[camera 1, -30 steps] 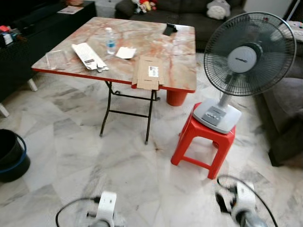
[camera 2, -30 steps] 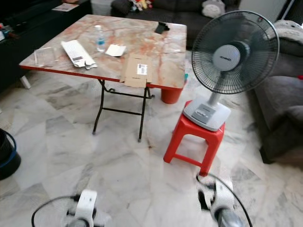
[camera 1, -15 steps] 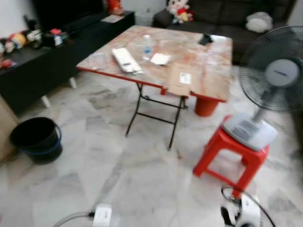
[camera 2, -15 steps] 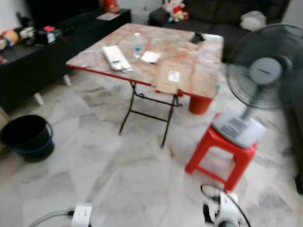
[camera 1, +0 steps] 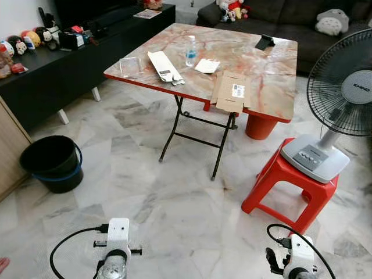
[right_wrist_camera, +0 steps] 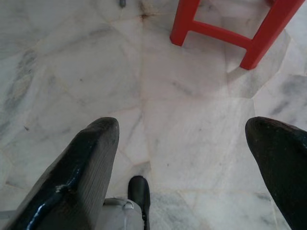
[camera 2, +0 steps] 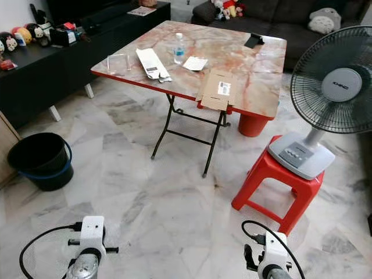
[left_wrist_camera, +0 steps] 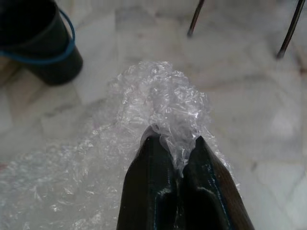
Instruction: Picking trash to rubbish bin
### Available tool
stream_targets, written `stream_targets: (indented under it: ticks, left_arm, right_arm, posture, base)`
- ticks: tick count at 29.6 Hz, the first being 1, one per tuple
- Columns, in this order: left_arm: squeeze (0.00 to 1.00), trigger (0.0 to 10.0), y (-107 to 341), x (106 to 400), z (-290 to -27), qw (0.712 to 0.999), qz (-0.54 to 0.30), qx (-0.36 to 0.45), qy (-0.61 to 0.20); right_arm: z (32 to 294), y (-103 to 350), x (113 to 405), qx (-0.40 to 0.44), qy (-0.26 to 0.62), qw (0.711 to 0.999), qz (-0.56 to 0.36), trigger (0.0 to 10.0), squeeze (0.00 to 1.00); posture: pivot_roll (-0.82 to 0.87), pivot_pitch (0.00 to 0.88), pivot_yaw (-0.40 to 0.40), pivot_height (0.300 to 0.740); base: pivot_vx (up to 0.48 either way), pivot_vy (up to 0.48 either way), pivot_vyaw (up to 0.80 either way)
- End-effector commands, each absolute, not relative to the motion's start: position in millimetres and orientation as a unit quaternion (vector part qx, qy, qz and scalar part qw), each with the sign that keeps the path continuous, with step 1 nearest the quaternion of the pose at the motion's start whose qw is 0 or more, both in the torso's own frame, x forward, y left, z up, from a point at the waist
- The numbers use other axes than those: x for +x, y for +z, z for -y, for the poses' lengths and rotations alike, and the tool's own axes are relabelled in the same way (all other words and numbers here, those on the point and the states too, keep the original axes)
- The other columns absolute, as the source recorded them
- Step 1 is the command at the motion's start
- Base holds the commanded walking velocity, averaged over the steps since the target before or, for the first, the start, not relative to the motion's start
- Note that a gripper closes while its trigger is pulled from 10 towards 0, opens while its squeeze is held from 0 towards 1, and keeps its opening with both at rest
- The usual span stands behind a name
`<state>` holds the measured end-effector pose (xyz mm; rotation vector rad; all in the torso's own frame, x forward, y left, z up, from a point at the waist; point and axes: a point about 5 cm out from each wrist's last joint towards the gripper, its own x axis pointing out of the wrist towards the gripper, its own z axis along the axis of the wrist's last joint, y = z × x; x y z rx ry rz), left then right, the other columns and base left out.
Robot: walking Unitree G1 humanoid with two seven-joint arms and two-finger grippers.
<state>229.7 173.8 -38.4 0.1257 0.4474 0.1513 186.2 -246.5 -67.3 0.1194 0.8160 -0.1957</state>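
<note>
The left gripper [left_wrist_camera: 178, 158] has its jaws pinched tight on a crumpled wad of clear bubble wrap [left_wrist_camera: 158, 108], which billows over and beside the black fingers [left_wrist_camera: 144, 191]; beyond it the left wrist view shows the marble floor [left_wrist_camera: 249, 120], two thin table legs and the black bucket with a blue band [left_wrist_camera: 38, 43] standing on the floor; the head views do not show the wrap itself, only the left arm's white wrist block and its cable low over the floor; there the same bucket [camera 1: 52, 163] stands on the floor near the black cabinet [camera 1: 52, 81], well apart from the folding table [camera 1: 267, 87]; on the table lie a flattened cardboard box [camera 1: 231, 92] overhanging the near edge, a long white packet [camera 1: 164, 66] towards the left corner, a clear plastic piece [camera 1: 129, 65] just beside it, a small water bottle [camera 1: 191, 51] and a white paper [camera 1: 207, 65] nearer the middle, and a dark object [camera 1: 265, 42] at the far right corner; a red stool [camera 1: 288, 186] carrying a standing fan [camera 1: 343, 99] stands off the table's right side, with a red pot [camera 1: 259, 124] under the table's right edge; the right gripper [right_wrist_camera: 192, 158] hangs with its jaws spread wide over bare floor, the stool's legs [right_wrist_camera: 230, 33] ahead of it.
</note>
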Motion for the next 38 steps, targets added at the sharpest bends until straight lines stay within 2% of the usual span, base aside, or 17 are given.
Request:
stream_targets:
  ticks: [1, 5, 14, 34, 38]
  left_arm:
    - [0.00, 10.0, -38, 228, -171, 0.972, -0.212, 0.080, 0.067]
    - [0.00, 10.0, -37, 229, -167, 0.973, -0.206, 0.087, 0.063]
    - [0.00, 10.0, -28, 242, -154, 0.978, -0.183, 0.092, 0.048]
    - [0.00, 10.0, -16, 254, -145, 0.984, -0.146, 0.097, 0.040]
    - [0.00, 10.0, -14, 255, -144, 0.985, -0.142, 0.094, 0.042]
  right_arm:
    - [245, -67, 188, 0.053, -0.089, 0.913, -0.394, 10.0, 0.00]
    - [246, -65, 190, 0.045, -0.086, 0.916, -0.389, 10.0, 0.00]
    - [246, -64, 191, 0.034, -0.085, 0.916, -0.391, 10.0, 0.00]
    - [248, -62, 194, 0.025, -0.081, 0.918, -0.388, 10.0, 0.00]
    - [247, -63, 194, 0.033, -0.083, 0.918, -0.387, 10.0, 0.00]
  posture:
    - [-0.10, 0.086, -0.062, 0.740]
    - [-0.11, 0.088, -0.063, 0.740]
    - [-0.11, 0.099, -0.070, 0.740]
    - [-0.11, 0.098, -0.087, 0.740]
    - [-0.11, 0.098, -0.087, 0.740]
  base:
    - [0.000, 0.000, 0.00]
    - [0.000, 0.000, 0.00]
    - [0.000, 0.000, 0.80]
    - [0.000, 0.000, 0.80]
    - [0.000, 0.000, 0.00]
